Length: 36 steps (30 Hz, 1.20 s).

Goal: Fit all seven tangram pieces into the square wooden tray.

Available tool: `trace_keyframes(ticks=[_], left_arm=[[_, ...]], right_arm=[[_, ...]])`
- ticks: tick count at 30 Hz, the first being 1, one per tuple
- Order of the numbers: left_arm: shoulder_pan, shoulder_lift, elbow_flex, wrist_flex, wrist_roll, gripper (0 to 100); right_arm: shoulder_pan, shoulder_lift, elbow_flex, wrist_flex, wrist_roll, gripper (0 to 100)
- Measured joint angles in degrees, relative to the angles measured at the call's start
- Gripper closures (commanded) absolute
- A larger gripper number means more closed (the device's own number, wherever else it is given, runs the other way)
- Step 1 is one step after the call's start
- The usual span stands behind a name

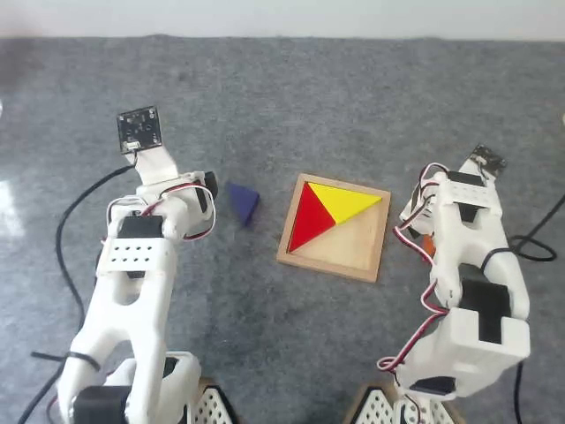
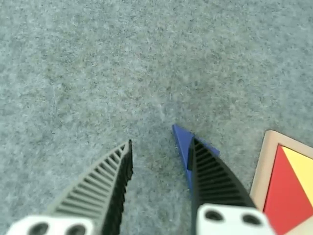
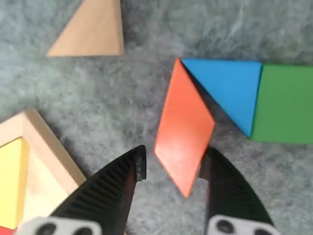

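The square wooden tray (image 1: 327,265) lies on the table (image 1: 265,106) between my arms and holds the red triangle (image 1: 309,221) and the yellow triangle (image 1: 349,201). The dark blue triangle (image 2: 182,142) lies partly behind one finger of my half-open left hand (image 2: 161,143). My right hand (image 3: 176,151), partly open, straddles the orange parallelogram (image 3: 185,132).

Grey felt mat (image 1: 265,106), black cable (image 1: 59,238)
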Motion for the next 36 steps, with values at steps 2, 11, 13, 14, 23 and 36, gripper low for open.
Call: trace_keyframes(ticks=[2,11,13,14,23,36], left_arm=[[0.0,0.0,0.0,0.0,0.0,82],[0.0,0.0,0.0,0.0,0.0,82],[0.0,0.0,0.0,0.0,0.0,82],[0.0,0.0,0.0,0.0,0.0,82],[0.0,0.0,0.0,0.0,0.0,82],[0.0,0.0,0.0,0.0,0.0,82]], right_arm=[[-0.4,0.0,-0.1,-1.0,0.0,66.6],[-0.3,0.1,-0.1,-1.9,-4.7,63.7],[-0.1,0.1,-0.1,-2.0,-5.4,63.8],[-0.1,0.1,-0.1,-2.0,-5.5,63.8],[0.2,0.1,0.0,-4.8,-5.5,85.7],[0.2,0.1,0.0,-5.3,-2.2,89.3]])
